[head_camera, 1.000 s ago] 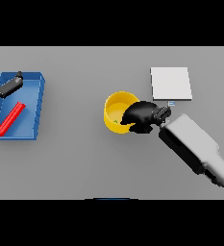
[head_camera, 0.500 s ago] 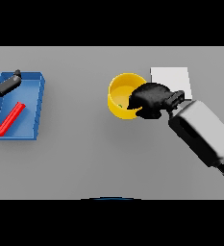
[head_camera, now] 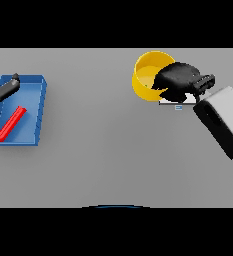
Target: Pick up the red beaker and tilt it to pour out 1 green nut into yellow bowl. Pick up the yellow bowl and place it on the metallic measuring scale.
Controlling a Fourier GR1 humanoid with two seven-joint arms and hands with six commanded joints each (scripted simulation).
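The yellow bowl (head_camera: 147,75) hangs in the air at the upper right, and looks large in the head view. My right hand (head_camera: 177,79) is shut on the bowl's right rim. Under the hand only a thin strip of the metallic measuring scale (head_camera: 178,103) shows; the rest of it is hidden. The red beaker (head_camera: 10,123) lies on its side in the blue tray (head_camera: 38,111) at the left. My left hand (head_camera: 3,89) hovers over the tray's upper left corner, its fingers relaxed and empty. I see a small green nut in the bowl.
The blue tray stands close to the table's left edge. My right forearm (head_camera: 222,121) crosses the right side of the table.
My right hand has lifted the yellow bowl and carried it up and to the right, over the scale, which it now mostly covers. The left hand and the beaker stayed put.
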